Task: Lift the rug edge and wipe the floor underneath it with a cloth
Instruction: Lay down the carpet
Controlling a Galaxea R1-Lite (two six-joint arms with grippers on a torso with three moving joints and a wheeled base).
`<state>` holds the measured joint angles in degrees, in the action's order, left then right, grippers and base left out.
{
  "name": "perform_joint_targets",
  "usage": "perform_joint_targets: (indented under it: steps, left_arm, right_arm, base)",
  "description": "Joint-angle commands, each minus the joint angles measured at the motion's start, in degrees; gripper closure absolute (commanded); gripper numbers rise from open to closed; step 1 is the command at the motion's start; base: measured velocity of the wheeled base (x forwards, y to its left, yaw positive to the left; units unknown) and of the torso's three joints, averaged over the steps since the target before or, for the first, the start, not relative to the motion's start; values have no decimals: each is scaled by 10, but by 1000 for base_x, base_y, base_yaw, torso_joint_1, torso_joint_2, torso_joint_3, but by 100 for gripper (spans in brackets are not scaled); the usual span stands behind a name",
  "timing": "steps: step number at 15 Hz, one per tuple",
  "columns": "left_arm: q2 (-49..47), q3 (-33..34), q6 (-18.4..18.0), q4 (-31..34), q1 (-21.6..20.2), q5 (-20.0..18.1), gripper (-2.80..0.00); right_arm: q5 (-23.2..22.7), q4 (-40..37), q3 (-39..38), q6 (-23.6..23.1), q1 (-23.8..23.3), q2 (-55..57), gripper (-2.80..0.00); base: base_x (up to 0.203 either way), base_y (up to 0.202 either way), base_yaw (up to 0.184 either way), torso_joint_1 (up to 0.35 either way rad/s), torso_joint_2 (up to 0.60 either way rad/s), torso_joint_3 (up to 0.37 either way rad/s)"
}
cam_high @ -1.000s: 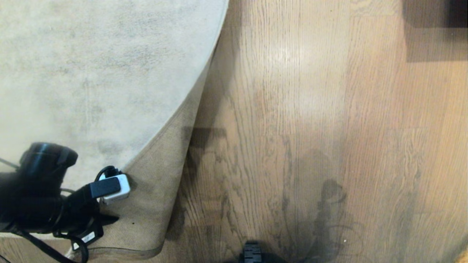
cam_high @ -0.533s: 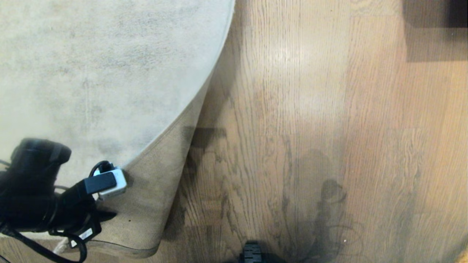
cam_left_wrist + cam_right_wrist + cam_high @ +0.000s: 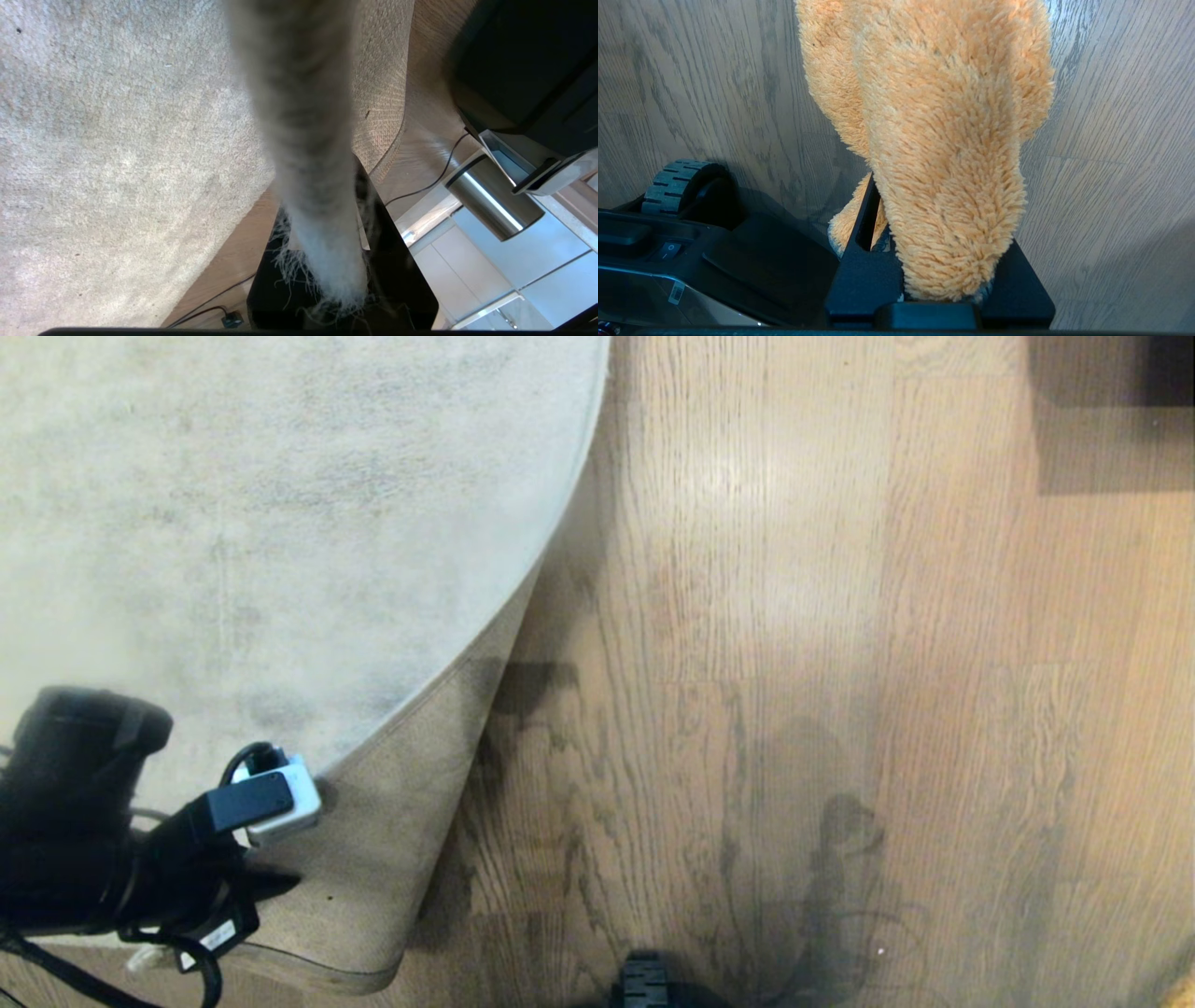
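The pale rug [image 3: 233,523] fills the upper left of the head view. Its near corner is turned up, showing the tan woven backing [image 3: 392,840]. At the lower left, my left gripper [image 3: 273,801] is shut on the rug edge. In the left wrist view the rug edge [image 3: 303,116] runs up from between the jaws of the left gripper [image 3: 322,280], with its fringe spilling over them. Brown wood-grain floor [image 3: 794,616] lies bare beside the fold. My right gripper [image 3: 938,289] is outside the head view, well above the floor [image 3: 1111,163], and is shut on the fluffy mustard cloth [image 3: 943,140].
A dark block [image 3: 1111,411] and its shadow sit at the far right corner. A wheel [image 3: 675,191] of my base is beside the right gripper, and part of the base [image 3: 642,985] shows at the head view's near edge. A thin cable [image 3: 430,182] crosses the floor near my base.
My left gripper has drawn slightly left and away with the rug edge in it. The turned-up corner follows and its near border has risen a little. The right arm has kept still.
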<state>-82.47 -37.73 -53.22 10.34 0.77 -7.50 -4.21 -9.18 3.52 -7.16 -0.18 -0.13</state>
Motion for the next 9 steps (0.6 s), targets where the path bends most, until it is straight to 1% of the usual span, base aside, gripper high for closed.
perform_joint_targets:
  steps: [1, 7, 8, 9]
  left_arm:
    - [4, 2, -3, 0, 0, -1, 0]
    - [6, 5, -3, 0, 0, -1, 0]
    - [7, 5, -3, 0, 0, -1, -280]
    - [8, 5, -3, 0, 1, -1, -280]
  right_arm:
    - [0, 0, 0, -1, 0, 1, 0]
    - [-1, 0, 0, -1, 0, 1, 0]
    - [0, 0, 0, -1, 0, 1, 0]
    - [0, 0, 0, -1, 0, 1, 0]
  base:
    - [0, 0, 0, 0, 0, 0]
    - [0, 0, 0, 0, 0, 0]
    - [0, 0, 0, 0, 0, 0]
    - [0, 0, 0, 0, 0, 0]
